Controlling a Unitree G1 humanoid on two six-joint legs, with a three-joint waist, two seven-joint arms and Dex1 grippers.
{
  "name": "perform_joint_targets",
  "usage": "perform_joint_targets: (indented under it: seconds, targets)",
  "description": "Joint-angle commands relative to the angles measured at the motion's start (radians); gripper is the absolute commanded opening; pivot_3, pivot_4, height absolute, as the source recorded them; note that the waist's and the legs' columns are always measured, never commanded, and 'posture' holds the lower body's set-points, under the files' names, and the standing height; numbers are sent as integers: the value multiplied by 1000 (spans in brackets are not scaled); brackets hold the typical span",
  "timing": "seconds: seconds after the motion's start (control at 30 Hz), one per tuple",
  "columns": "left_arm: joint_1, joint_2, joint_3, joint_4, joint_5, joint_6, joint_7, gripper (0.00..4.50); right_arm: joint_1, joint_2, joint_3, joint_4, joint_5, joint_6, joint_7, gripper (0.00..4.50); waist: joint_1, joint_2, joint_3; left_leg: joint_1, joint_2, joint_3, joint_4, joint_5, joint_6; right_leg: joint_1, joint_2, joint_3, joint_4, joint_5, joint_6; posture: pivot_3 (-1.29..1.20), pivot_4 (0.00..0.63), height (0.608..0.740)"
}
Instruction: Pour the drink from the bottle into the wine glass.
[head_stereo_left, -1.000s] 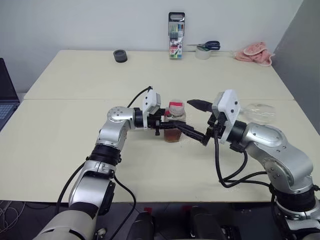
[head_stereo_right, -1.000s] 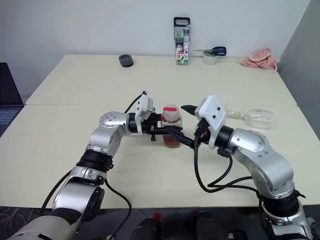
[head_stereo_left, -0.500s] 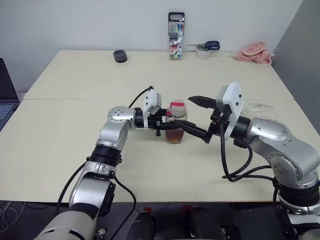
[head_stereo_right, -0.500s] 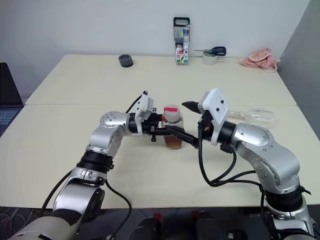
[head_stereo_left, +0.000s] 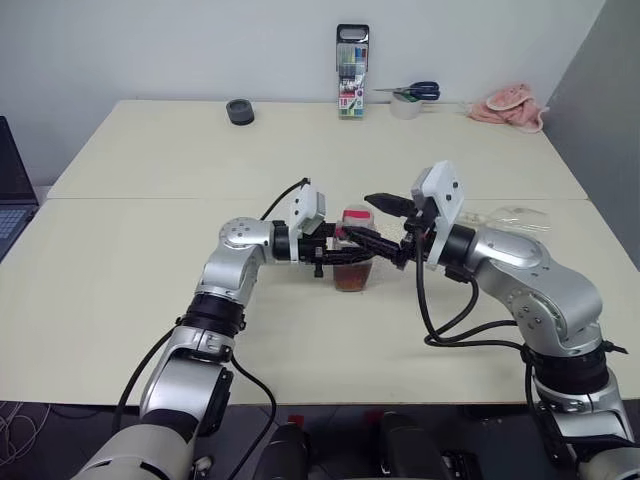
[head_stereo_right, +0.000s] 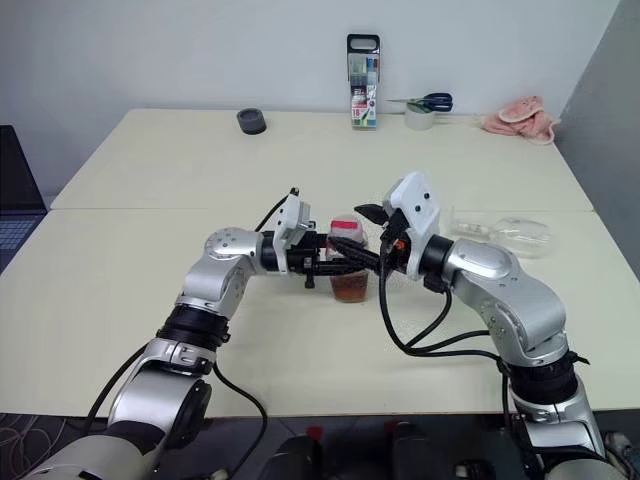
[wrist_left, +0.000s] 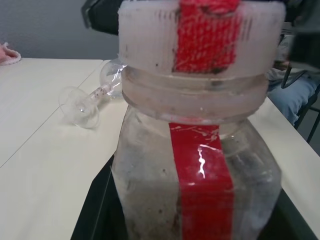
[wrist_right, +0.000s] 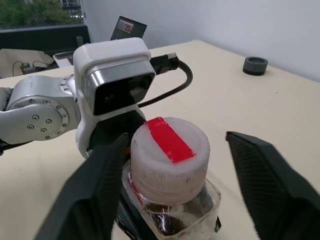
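Squarish clear plastic bottle (head_stereo_left: 352, 252) with red label strip stands upright mid-worktop (head_stereo_left: 130, 290), clamped by the left pincer (head_stereo_left: 335, 252). The right wrist view shows the right pincer (wrist_right: 175, 185) spread around its whitish red-banded cap (wrist_right: 169, 150), not touching. The left wrist view shows the clear stemmed wine glass (wrist_left: 92, 95) lying on its side.

Head stereo pair looks forward and down over the cream table (head_stereo_left: 130, 260). Both wrist cameras closely frame the clear plastic bottle with whitish, red-banded cap (wrist_right: 170, 160).
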Motion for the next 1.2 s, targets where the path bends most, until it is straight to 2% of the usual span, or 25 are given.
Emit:
perform_joint_targets:
  seconds: [0.03,0.17,0.33,0.4,0.53,0.6,0.73,0.87,1.0,1.1,1.2]
  targets:
    - [-8,6,8,-52,-14,-13,1,1674,-23,-10,3,-29,-24,-33,5,1905,0,0,0,0,0,0,0,0,0,0,0,0,0,0,0,0,150,740]
    - [-6,6,7,-52,-13,-15,4,1673,-14,-41,28,-49,-86,-94,19,1790,0,0,0,0,0,0,0,0,0,0,0,0,0,0,0,0,150,740]
    - [4,13,8,-54,-12,-14,8,1671,3,-113,62,-62,-260,-312,26,1745,0,0,0,0,0,0,0,0,0,0,0,0,0,0,0,0,150,740]
    - [9,17,8,-58,-13,-10,11,1671,24,-102,35,-69,-256,-336,16,1725,0,0,0,0,0,0,0,0,0,0,0,0,0,0,0,0,150,740]
    - [33,28,19,-82,-19,10,37,1671,150,-54,-162,-107,-120,-241,-54,1724,2,0,0,0,0,0,0,1,-2,0,0,0,0,0,0,0,150,740]
    - [40,34,27,-92,-23,19,47,1671,220,-57,-209,-87,-125,-243,-68,1724,4,0,0,-1,0,0,0,1,-2,0,-1,0,0,0,0,0,150,740]
    - [64,60,58,-116,-34,42,89,1671,458,-33,-275,41,-208,-246,-160,1724,10,-1,0,0,-1,0,0,0,0,1,-1,0,0,0,0,0,150,740]
    - [79,83,84,-134,-42,56,123,1671,595,-7,-229,98,-265,-285,-178,3053,2,1,-1,1,0,3,0,0,0,0,0,2,1,0,0,0,150,740]
    - [70,105,118,-121,-46,60,167,1671,647,-11,-201,110,-272,-263,-155,4394,-4,1,-1,6,1,3,-1,0,1,2,2,4,3,0,0,0,150,740]
    - [54,125,161,-96,-48,60,219,1671,669,-46,-201,86,-231,-194,-102,4500,-4,1,-1,7,2,3,-1,0,1,4,2,3,3,0,0,0,150,740]
    - [36,155,220,-29,-7,8,340,1671,672,-141,-239,68,-211,-197,-15,4500,1,1,-1,7,1,3,-1,0,1,4,2,3,2,0,0,0,150,740]
